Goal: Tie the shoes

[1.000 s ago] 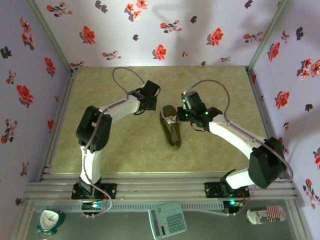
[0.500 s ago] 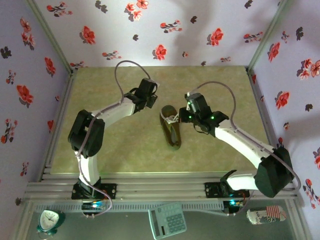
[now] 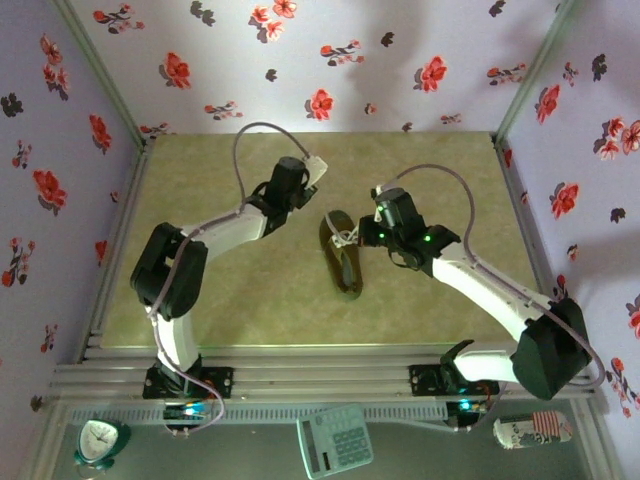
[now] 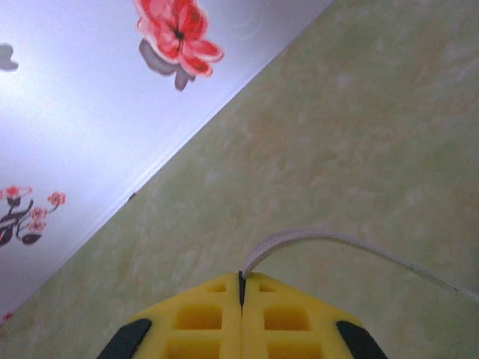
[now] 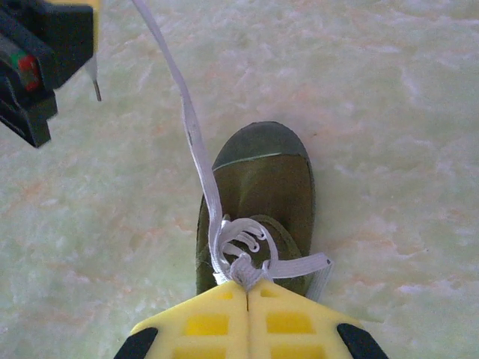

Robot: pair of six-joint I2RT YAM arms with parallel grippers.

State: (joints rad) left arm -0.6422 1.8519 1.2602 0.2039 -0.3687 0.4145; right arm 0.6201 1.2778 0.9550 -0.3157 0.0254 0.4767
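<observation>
Pinching one lace [image 4: 329,239], the left tool [image 4: 241,288] sat clenched near the far edge of the surface [image 5: 389,112]; the right tool [image 5: 247,288] gripped the laces [image 5: 239,250] atop the shoe [image 5: 262,172].

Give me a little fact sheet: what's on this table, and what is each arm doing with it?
Object: small olive-green low-top sneaker with long white laces
Surface: pale green mottled tabletop
Left tool: shut, pinching one lace that stretches away from the sneaker
Right tool: shut on the bunched laces at the sneaker's eyelets
Bow: not yet tied
</observation>
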